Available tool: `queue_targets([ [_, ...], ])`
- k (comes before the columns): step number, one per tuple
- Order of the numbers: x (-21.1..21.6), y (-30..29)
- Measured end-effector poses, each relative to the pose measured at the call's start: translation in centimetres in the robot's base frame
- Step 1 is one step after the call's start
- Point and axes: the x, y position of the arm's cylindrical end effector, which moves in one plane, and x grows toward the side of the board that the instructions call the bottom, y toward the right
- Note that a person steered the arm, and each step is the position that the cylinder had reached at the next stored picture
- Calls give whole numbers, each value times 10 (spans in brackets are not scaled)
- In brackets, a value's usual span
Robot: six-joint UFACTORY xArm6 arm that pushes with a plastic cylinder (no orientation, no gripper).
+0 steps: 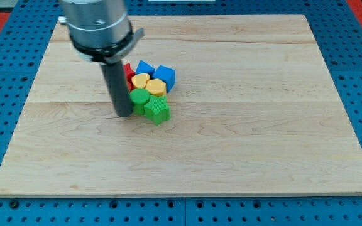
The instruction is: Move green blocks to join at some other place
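Two green blocks sit touching near the board's middle: a rounded green block (139, 98) and a larger star-like green block (158, 109) to its lower right. My tip (124, 114) rests on the board just left of the rounded green block, touching or nearly touching it. The rod hides part of the cluster's left side.
Packed against the green blocks from above are two yellow blocks (142, 81) (156, 87), two blue blocks (145, 67) (165, 76) and two red blocks (128, 73) partly hidden behind the rod. All lie on a wooden board (263, 125) over a blue perforated base.
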Motion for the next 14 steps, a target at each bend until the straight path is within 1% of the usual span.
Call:
queue_targets([
  [2, 0, 71],
  [4, 17, 119],
  [6, 34, 121],
  [7, 59, 121],
  [8, 59, 146],
  [11, -40, 146],
  [12, -19, 146],
  [13, 19, 124],
  [14, 10, 76],
])
